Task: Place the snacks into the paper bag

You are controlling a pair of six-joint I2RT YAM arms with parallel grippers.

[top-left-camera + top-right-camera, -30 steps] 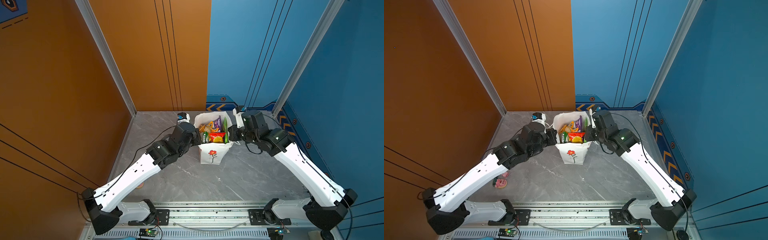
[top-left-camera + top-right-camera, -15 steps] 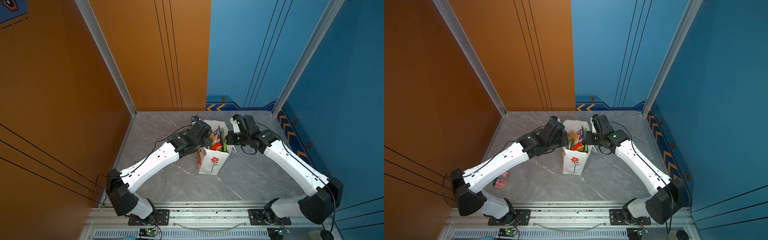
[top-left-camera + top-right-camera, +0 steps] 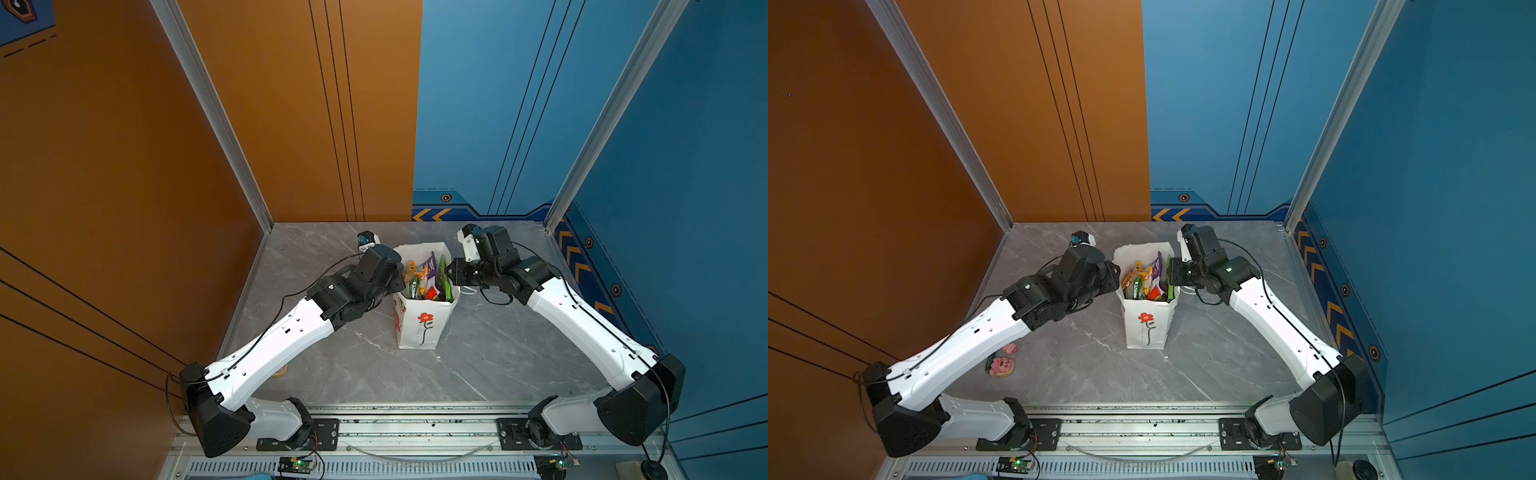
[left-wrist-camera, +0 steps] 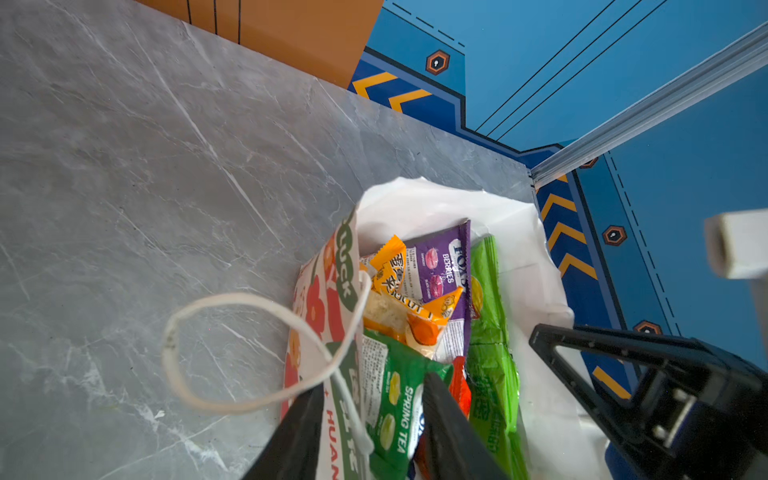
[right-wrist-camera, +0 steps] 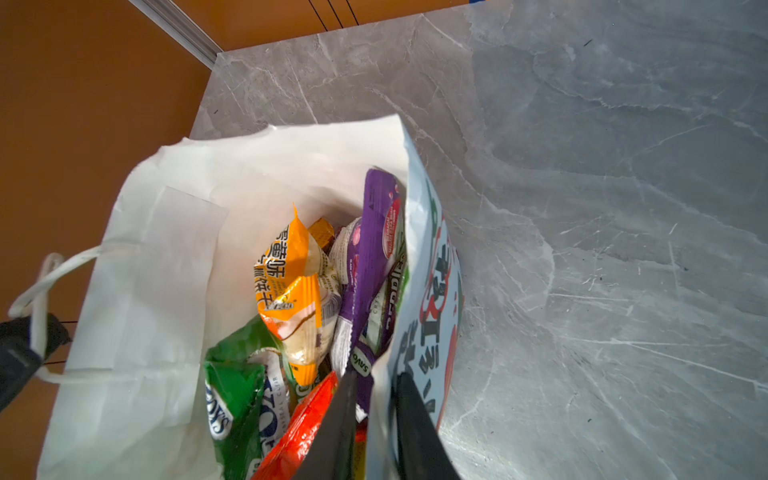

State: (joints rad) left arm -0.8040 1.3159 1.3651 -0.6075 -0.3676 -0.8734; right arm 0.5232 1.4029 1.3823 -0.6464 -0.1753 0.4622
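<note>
Reaching in from opposite sides, both arms meet at the mouth of the paper bag. It stands upright near the middle of the grey marbled table, with its red flower print facing the rail.

The left arm folds sharply at a low elbow close to that rail. Its white link then slants up and inward, and the black wrist levels off at the bag's left rim. The left gripper stands open, one finger outside the left wall and one inside. The paper and a green-white packet sit between them with room to spare. A white cord handle loops loose outside that wall.

The right arm mirrors this pose, with its wrist pointing across at the right rim. The right gripper straddles the right wall with its jaws only narrowly parted. A sliver of purple shows between the inner finger and the paper, so the wall is not pinched.

The snacks sit inside the bag on end. Orange, purple, green and red packets crowd the opening.

A pink round toy lies on the table beside the left arm's white link.
</note>
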